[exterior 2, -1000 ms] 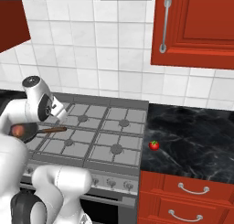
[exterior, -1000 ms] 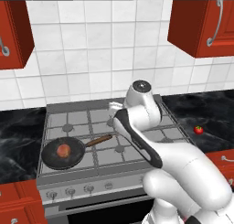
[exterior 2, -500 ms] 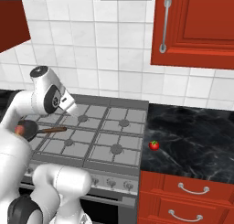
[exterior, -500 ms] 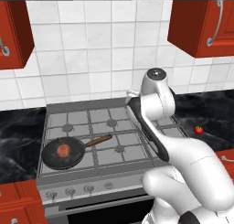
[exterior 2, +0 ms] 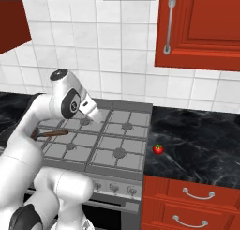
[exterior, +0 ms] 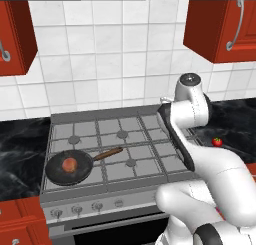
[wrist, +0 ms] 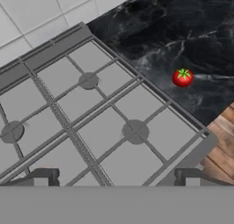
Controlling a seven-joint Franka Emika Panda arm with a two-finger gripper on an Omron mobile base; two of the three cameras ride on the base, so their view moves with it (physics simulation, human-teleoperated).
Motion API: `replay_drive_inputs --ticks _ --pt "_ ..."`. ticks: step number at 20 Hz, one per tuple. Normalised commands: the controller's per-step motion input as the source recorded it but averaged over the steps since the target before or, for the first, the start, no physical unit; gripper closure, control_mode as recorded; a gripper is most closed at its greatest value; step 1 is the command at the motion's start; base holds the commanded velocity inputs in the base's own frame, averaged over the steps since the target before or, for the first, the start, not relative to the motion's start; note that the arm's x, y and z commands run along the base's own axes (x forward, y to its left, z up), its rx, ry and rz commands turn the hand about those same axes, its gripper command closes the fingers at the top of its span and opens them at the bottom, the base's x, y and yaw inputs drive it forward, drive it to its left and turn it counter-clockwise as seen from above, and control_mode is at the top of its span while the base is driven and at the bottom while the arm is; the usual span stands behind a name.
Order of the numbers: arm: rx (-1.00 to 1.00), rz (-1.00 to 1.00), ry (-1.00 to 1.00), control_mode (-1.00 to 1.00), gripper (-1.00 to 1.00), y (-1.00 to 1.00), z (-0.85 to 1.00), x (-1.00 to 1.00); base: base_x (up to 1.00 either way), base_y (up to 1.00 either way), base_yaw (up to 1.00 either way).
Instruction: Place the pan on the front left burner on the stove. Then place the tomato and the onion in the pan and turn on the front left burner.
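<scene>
The black pan (exterior: pixel 56 171) sits on the front left grate of the stove (exterior: pixel 145 139), its wooden handle (exterior: pixel 107 153) pointing right; it covers the front left burner. The orange-brown onion (exterior: pixel 70 164) lies inside the pan. The red tomato (exterior: pixel 217 141) rests on the dark counter right of the stove, tomato (exterior 2: pixel 158 149) and tomato (wrist: pixel 182 77). My gripper (wrist: pixel 116 178) is open and empty, hovering above the stove's right half, gripper (exterior 2: pixel 95 114). The tomato lies ahead and to the right in the hand view. In the right base view my arm hides the pan apart from its handle (exterior 2: pixel 51 133).
Small knobs (exterior: pixel 75 209) line the stove's front panel. Black marble counter (exterior 2: pixel 197 140) flanks the stove on both sides. Red wall cabinets (exterior 2: pixel 201 27) hang above, red drawers (exterior 2: pixel 192 196) sit below the right counter, and a tiled wall stands behind.
My arm has swung right, from over the stove's middle toward its right side. The gripper stayed open. Pan, onion and tomato have not moved.
</scene>
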Motion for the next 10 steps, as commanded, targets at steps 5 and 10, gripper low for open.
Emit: replay_drive_inputs --ticks 5,10 --pt "-0.03 0.00 0.00 -1.00 -1.00 -0.79 -0.11 0.00 0.00 0.00 0.00" --pt "-0.06 0.01 0.00 -1.00 -1.00 -0.61 -0.22 -0.07 0.00 0.00 0.00"
